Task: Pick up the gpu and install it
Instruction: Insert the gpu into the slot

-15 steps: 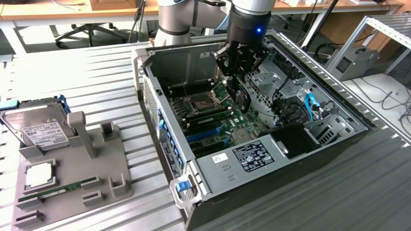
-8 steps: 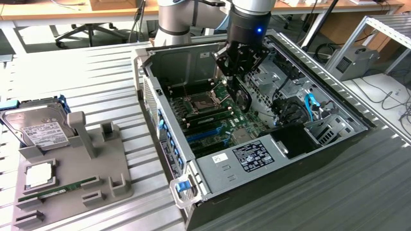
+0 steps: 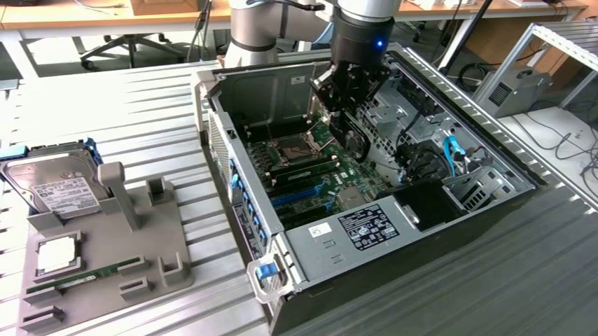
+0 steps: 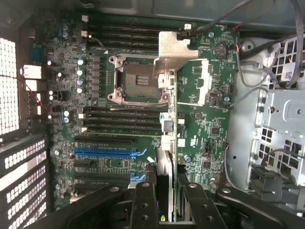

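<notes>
The pick-up is done: the end effector (image 3: 348, 98) (image 4: 167, 196) is partly closed on the gpu (image 3: 348, 136) (image 4: 165, 167), gripping it edge-on inside the open computer case (image 3: 309, 252). The card hangs above the motherboard (image 4: 209, 124), its silver bracket (image 4: 178, 47) near the processor socket (image 4: 138, 81). It looks unseated, and the blue expansion slot (image 4: 107, 152) sits empty, so installation remains.

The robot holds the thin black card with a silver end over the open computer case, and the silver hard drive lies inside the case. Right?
Not quite. The silver labelled hard drive sits outside the open black computer case, in the grey holder tray at the exterior view's left. The gripper does hold the thin flat black card over the case.
</notes>
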You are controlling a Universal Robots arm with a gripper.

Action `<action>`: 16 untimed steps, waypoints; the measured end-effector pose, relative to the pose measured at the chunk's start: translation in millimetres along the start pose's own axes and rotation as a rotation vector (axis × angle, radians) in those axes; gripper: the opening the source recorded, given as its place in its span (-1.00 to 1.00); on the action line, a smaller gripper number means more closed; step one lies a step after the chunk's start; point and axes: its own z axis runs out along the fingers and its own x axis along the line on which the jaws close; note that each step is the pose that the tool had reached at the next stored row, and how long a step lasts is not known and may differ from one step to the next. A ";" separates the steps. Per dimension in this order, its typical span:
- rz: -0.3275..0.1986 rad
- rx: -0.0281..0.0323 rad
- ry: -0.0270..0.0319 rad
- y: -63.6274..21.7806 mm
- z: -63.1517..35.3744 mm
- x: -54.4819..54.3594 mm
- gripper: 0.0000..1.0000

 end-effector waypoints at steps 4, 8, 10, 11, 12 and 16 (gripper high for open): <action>-0.049 -0.0017 -0.0037 0.0 0.0 0.0 -0.47; -0.088 -0.0031 -0.0067 0.0 0.0 0.0 -0.47; -0.104 -0.0037 -0.0079 0.0 0.0 0.0 -0.47; -0.115 -0.0041 -0.0088 0.0 0.0 0.0 -0.47; -0.122 -0.0044 -0.0093 0.0 0.0 0.0 -0.47; -0.154 -0.0056 -0.0118 0.0 0.0 0.0 -0.47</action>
